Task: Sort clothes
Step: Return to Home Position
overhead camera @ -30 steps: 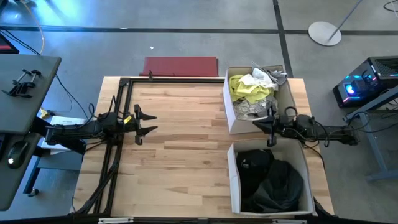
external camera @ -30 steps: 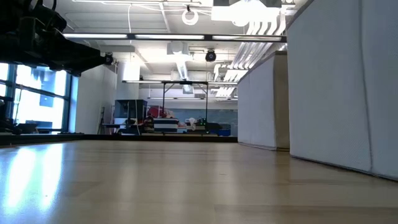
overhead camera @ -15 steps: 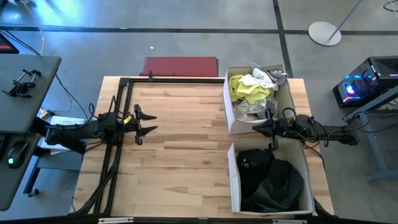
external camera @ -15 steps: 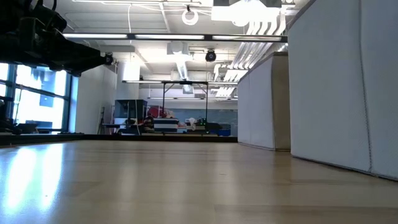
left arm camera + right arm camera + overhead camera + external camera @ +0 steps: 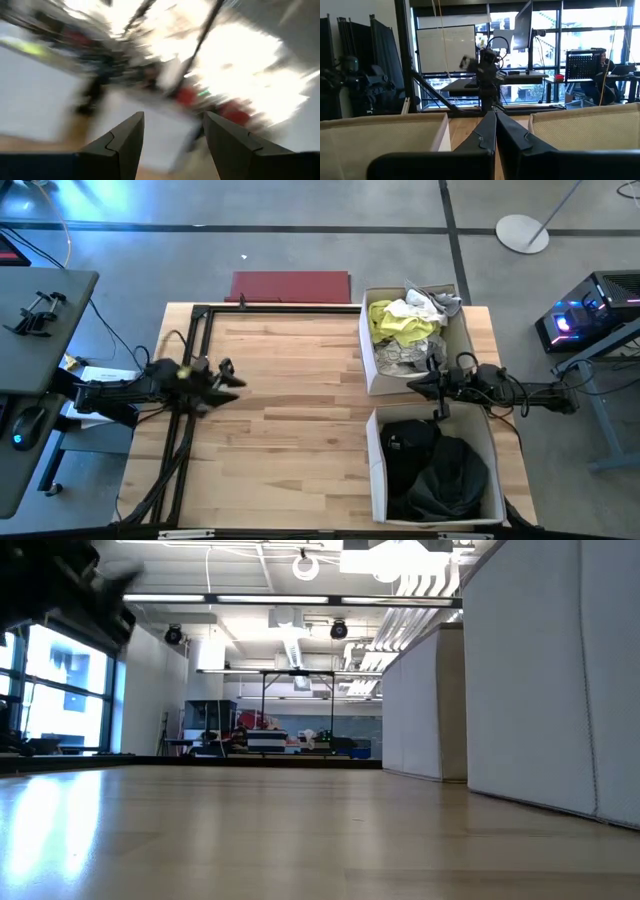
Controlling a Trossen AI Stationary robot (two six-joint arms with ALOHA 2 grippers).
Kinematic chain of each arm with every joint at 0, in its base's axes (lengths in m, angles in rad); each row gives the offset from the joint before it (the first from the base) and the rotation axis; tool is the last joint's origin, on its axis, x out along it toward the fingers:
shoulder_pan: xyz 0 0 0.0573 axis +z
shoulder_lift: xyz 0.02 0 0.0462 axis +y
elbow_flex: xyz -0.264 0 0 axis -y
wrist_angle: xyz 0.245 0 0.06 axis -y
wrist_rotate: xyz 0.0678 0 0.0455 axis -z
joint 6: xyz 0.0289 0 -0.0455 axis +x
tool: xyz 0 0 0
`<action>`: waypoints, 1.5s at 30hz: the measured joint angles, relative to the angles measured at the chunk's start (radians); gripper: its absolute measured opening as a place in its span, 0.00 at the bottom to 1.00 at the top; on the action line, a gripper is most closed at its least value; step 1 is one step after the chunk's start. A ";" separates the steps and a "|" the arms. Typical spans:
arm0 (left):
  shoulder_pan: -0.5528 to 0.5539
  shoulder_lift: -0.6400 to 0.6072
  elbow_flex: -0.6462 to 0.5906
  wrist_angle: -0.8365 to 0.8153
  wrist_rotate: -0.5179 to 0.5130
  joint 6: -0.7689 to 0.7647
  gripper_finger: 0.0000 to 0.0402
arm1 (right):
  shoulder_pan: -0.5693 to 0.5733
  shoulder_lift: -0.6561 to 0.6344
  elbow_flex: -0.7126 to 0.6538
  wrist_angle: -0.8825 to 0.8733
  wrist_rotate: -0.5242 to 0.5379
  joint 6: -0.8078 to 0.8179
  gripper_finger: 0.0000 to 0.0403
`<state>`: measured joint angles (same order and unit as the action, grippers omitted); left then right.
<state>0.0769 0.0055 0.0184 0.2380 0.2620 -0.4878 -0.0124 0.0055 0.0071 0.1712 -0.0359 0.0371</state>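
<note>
The light clothes (image 5: 405, 325), neon yellow, white and patterned grey, lie heaped in the far white box (image 5: 366, 350). The dark clothes (image 5: 435, 465) fill the near white box (image 5: 374, 470). My right gripper (image 5: 412, 384) hovers shut over the gap between the two boxes, pointing toward the table's left; in its wrist view (image 5: 495, 131) the fingers meet with nothing between them. My left gripper (image 5: 232, 375) hovers open above the table's left part, rolled to one side, its fingers (image 5: 172, 135) holding nothing.
A flat red mat (image 5: 290, 285) lies beyond the table's far edge. A black frame (image 5: 190, 340) runs along the table's left and far sides. Bare wood (image 5: 300, 410) stretches between the arms. The box walls (image 5: 540, 670) stand at the table's right.
My left gripper has rolled about its own axis and tipped upward, rising a little above the table's left part; its view is blurred by the motion. The clothes lie as before.
</note>
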 joint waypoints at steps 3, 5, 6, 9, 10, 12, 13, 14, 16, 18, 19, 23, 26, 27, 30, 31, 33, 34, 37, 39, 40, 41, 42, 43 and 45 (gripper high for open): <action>0.000 0.002 -0.001 0.136 0.078 -0.259 0.49 | 0.000 0.000 0.000 -0.001 0.000 0.000 0.00; 0.001 0.002 -0.001 0.215 0.072 -0.348 0.49 | 0.000 0.000 0.000 -0.001 0.000 0.000 0.00; 0.001 0.002 0.000 0.242 0.067 -0.374 0.49 | 0.000 0.000 0.000 -0.002 0.000 0.000 0.00; 0.000 0.002 0.000 0.269 0.064 -0.398 0.49 | 0.000 0.000 0.000 -0.004 0.000 0.000 0.00; 0.001 0.002 0.000 0.273 0.062 -0.398 0.49 | 0.000 0.000 0.000 -0.004 -0.001 0.000 0.00; 0.001 0.002 0.000 0.269 0.062 -0.399 0.49 | 0.000 0.000 0.000 -0.004 -0.001 0.000 0.00; 0.001 0.002 0.000 0.256 0.061 -0.399 0.49 | 0.000 0.000 0.000 -0.004 -0.001 0.000 0.00; 0.001 0.002 0.000 0.239 0.058 -0.399 0.49 | 0.000 0.000 0.000 -0.004 -0.001 0.000 0.00; 0.001 0.002 -0.001 0.190 0.040 -0.400 0.49 | 0.000 0.000 0.000 -0.004 -0.001 0.000 0.00; -0.001 0.004 -0.001 0.131 -0.002 -0.401 0.49 | 0.000 0.000 0.000 -0.004 -0.001 0.000 0.00; -0.002 0.007 -0.001 0.089 -0.004 -0.407 0.49 | 0.000 0.000 0.000 -0.004 -0.001 0.000 0.00; -0.002 0.013 -0.002 -0.061 0.050 -0.414 0.49 | 0.000 0.000 0.000 -0.007 -0.001 -0.001 0.00; -0.002 0.015 -0.002 -0.147 0.049 -0.409 0.49 | 0.000 0.001 0.001 -0.010 -0.001 -0.001 0.00; -0.002 0.015 -0.002 -0.155 0.047 -0.424 0.49 | 0.000 0.001 0.001 -0.010 -0.001 -0.001 0.00; -0.002 0.014 -0.002 -0.168 -0.064 -0.226 0.49 | 0.000 0.001 0.001 -0.010 -0.002 -0.001 0.00; -0.002 0.014 -0.002 -0.167 -0.119 -0.114 0.49 | 0.000 0.001 0.001 -0.010 -0.002 -0.001 0.00; -0.008 0.014 -0.003 -0.163 -0.220 0.041 0.49 | 0.000 0.001 0.001 -0.010 -0.002 -0.001 0.00; -0.015 0.013 -0.005 -0.177 -0.259 0.084 0.49 | 0.000 0.001 0.001 -0.010 -0.002 -0.001 0.00; -0.037 0.007 -0.006 -0.233 -0.287 0.185 0.49 | 0.000 0.001 0.001 -0.010 -0.001 -0.001 0.00; -0.055 0.000 -0.006 -0.234 -0.259 0.290 0.49 | 0.000 0.001 0.001 -0.010 -0.002 -0.001 0.00; -0.069 -0.003 -0.006 -0.232 -0.245 0.350 0.49 | 0.000 0.001 0.001 -0.010 -0.002 -0.001 0.00; -0.083 -0.002 -0.006 -0.229 -0.241 0.405 0.49 | 0.000 0.001 0.001 -0.010 -0.002 -0.001 0.00; -0.095 -0.002 -0.006 -0.232 -0.241 0.452 0.49 | 0.000 0.001 0.001 -0.010 -0.001 -0.001 0.00; -0.107 -0.002 -0.006 -0.232 -0.241 0.486 0.49 | 0.000 0.001 0.001 -0.009 -0.001 -0.001 0.00; -0.125 -0.002 -0.006 -0.232 -0.242 0.504 0.49 | 0.000 0.001 0.001 -0.010 -0.001 -0.001 0.00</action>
<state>-0.0481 0.0036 0.0124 0.0063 0.0198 0.0160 -0.0122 0.0063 0.0078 0.1612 -0.0374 0.0364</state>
